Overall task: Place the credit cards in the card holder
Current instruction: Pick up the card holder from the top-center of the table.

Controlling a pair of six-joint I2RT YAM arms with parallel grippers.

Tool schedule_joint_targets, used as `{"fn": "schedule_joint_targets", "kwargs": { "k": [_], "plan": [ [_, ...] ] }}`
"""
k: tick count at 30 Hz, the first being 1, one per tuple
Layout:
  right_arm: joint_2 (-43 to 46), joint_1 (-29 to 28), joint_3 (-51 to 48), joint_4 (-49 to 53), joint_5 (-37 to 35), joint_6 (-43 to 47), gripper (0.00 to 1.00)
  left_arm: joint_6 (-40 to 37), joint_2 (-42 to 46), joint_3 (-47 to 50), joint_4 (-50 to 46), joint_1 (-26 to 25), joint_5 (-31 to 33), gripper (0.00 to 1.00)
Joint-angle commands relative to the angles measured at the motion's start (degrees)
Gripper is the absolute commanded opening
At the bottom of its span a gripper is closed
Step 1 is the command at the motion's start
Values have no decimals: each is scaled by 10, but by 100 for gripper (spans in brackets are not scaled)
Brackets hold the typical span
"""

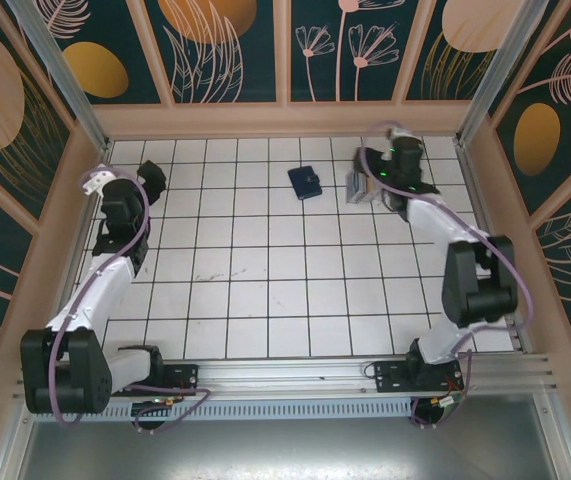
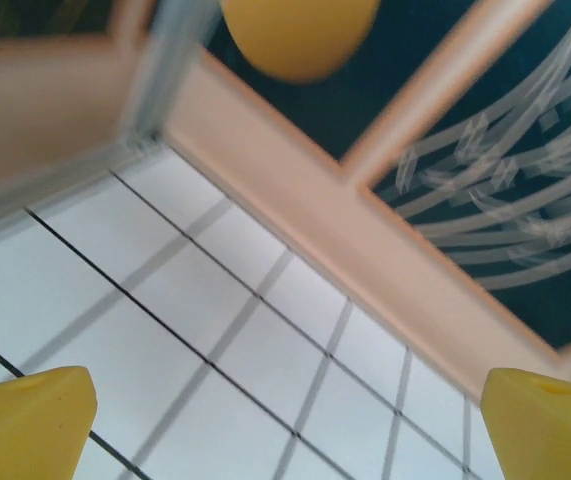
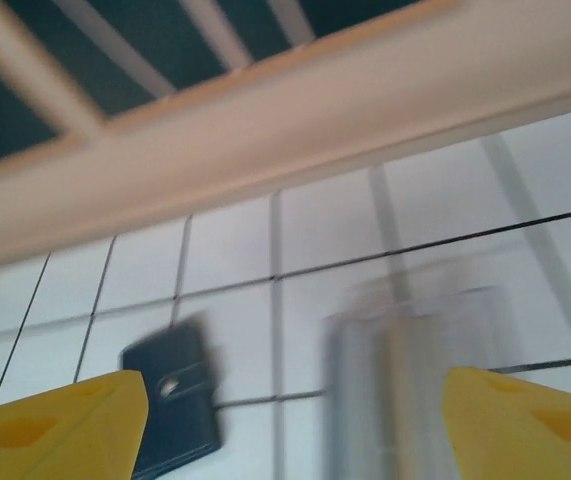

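Note:
The card holder (image 1: 305, 182), a small dark navy wallet, lies closed on the white tiled table at the back centre. In the right wrist view the card holder (image 3: 170, 415) shows its clasp tab. Just right of it, grey credit cards (image 1: 360, 187) stand in a clear rack; in the right wrist view the cards (image 3: 415, 390) are a blurred grey upright shape. My right gripper (image 1: 385, 180) hangs at the rack's right side, and in its wrist view the gripper (image 3: 295, 430) has its yellow fingers (image 3: 55, 425) wide apart and holds nothing. My left gripper (image 1: 150, 178) is open over bare tiles at the far left, as its wrist view (image 2: 285, 440) shows.
A wooden rail (image 1: 285, 120) and patterned panels wall the table at the back and sides. Metal posts (image 1: 55, 70) stand in the back corners. Both arm bases sit on the aluminium rail (image 1: 295, 375) at the near edge.

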State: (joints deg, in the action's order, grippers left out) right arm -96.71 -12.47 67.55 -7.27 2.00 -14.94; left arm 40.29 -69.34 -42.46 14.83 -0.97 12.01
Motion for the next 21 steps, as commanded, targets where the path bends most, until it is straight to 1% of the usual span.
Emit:
{"fn": "schedule_joint_targets", "kwargs": {
  "k": [1, 3, 5, 6, 10, 13, 14, 17, 20, 21],
  "plan": [
    [-63, -57, 78, 138, 17, 60, 76, 37, -28, 30, 9, -2, -167, 99],
    [-106, -81, 124, 172, 15, 62, 72, 40, -47, 30, 12, -10, -204, 99],
    [-144, -94, 155, 184, 21, 67, 70, 21, -64, 23, 4, -27, -216, 99],
    [-164, -97, 174, 192, 18, 66, 68, 10, -73, 18, -3, -37, -216, 99],
    [-244, -91, 283, 271, 22, 50, 64, -4, -95, -5, -24, -56, -236, 99],
    [-305, -83, 363, 326, 19, 47, 58, -5, -104, -4, -14, -64, -252, 98],
    [-320, -81, 383, 340, 19, 45, 57, -4, -107, -7, -14, -65, -257, 98],
    [-356, -74, 426, 359, 53, 36, 54, 3, -107, -11, -19, -66, -265, 98],
    [-387, -69, 460, 371, 91, 34, 49, 2, -112, -9, -18, -68, -269, 98],
    [-401, -69, 482, 389, 100, 33, 46, 2, -112, -12, -24, -68, -268, 98]
  ]
}}
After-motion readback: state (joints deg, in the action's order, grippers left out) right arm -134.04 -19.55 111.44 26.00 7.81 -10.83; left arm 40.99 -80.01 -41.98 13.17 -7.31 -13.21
